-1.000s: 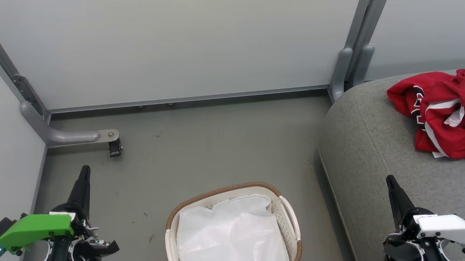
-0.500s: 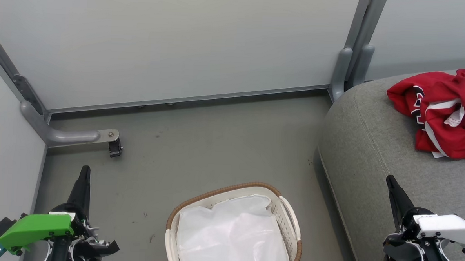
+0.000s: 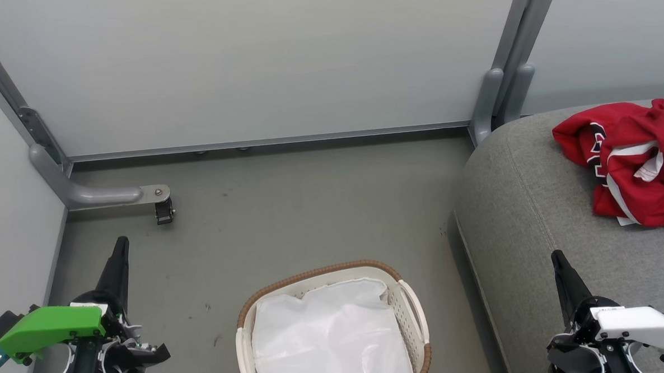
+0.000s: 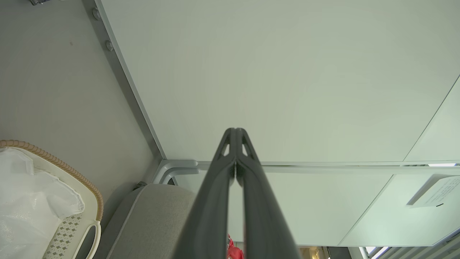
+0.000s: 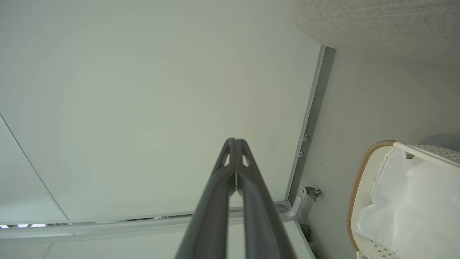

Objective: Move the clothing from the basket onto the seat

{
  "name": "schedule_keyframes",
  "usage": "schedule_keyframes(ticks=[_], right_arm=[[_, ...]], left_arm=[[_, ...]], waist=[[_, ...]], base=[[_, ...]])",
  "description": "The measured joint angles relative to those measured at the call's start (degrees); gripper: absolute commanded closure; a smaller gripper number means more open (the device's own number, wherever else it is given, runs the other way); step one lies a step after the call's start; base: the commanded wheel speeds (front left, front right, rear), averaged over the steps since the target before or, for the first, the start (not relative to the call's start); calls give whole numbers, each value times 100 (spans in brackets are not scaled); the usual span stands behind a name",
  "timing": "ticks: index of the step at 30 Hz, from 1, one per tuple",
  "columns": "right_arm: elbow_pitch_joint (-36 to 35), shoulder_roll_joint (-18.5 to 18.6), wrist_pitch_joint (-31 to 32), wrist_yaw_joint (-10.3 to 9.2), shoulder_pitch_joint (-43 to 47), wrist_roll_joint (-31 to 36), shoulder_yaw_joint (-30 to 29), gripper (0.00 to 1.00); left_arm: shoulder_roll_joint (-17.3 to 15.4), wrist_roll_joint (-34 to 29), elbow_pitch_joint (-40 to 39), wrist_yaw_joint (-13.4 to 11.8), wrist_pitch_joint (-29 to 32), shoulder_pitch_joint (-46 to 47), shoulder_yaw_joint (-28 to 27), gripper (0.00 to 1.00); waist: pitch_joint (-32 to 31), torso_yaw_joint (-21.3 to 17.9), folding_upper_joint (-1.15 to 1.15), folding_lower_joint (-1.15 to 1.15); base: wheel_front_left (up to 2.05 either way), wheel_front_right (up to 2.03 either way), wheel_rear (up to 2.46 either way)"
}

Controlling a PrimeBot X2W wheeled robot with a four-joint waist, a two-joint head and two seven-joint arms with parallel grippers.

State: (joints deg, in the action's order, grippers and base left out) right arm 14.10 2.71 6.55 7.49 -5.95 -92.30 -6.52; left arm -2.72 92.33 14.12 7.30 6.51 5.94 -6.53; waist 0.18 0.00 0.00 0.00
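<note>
Nothing has shifted for you over the last second: the red clothing point(image 3: 632, 166) lies bunched on the seat point(image 3: 532, 217) toward its far edge. The basket point(image 3: 328, 271) sits on the floor beside the seat's rounded edge, showing just its white liner point(image 3: 331, 338). Your left jaws and right jaws are both pressed together on nothing, parked low at either side, so you can judge the transfer not yet done, with the red garment left to fetch.

grey floor point(image 3: 308, 208), pale wall panels point(image 3: 259, 54)
</note>
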Motion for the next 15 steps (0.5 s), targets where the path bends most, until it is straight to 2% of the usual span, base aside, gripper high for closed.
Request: schedule_keyframes(ticks=[15], right_arm=[[0, 0, 0, 0, 0, 0, 0, 100]], left_arm=[[0, 0, 0, 0, 0, 0, 0, 100]], waist=[[0, 0, 0, 0]], base=[[0, 0, 0]])
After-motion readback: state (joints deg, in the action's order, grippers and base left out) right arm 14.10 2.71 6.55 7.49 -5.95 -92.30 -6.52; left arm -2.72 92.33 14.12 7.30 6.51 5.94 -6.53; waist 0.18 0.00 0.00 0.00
